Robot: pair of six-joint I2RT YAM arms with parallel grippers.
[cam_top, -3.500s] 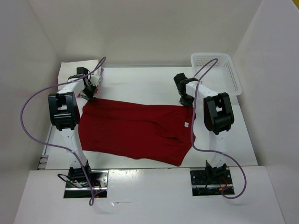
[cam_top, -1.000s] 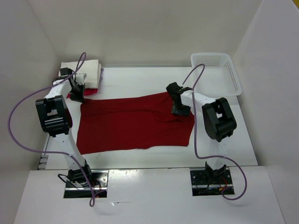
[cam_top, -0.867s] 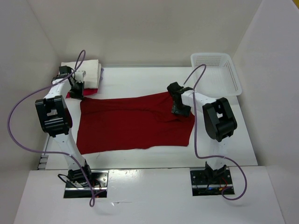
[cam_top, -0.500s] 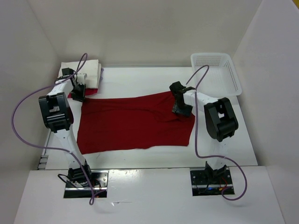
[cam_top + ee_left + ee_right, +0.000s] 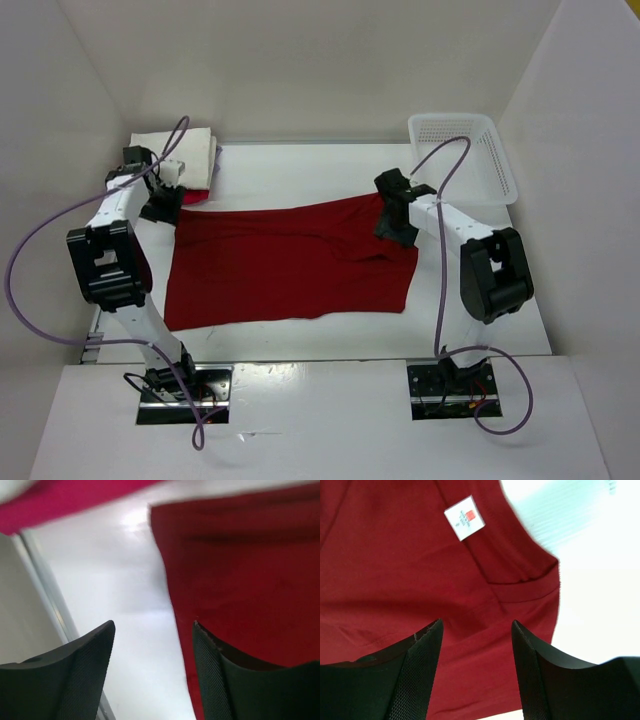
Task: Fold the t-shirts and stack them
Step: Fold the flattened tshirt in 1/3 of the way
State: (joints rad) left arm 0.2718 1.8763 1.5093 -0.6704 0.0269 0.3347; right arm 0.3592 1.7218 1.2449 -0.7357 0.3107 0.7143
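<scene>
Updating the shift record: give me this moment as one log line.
dark red cloth t-shirt: lying flat | left claw: open, empty, above its far-left corner | right claw: open, empty, near its white neck label

Matt dark red cloth t-shirt (image 5: 290, 265) lies on a glossy white table (image 5: 300, 175).

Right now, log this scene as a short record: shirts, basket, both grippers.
shirt in work: dark red t-shirt, spread flat on the table, white neck label showing at its right end
folded stack: cream white shirt on top, magenta-pink shirt under it, far left corner
basket: white lattice basket, far right corner
left gripper: open, holding nothing, at the red shirt's far left corner
right gripper: open, holding nothing, above the collar end
</scene>
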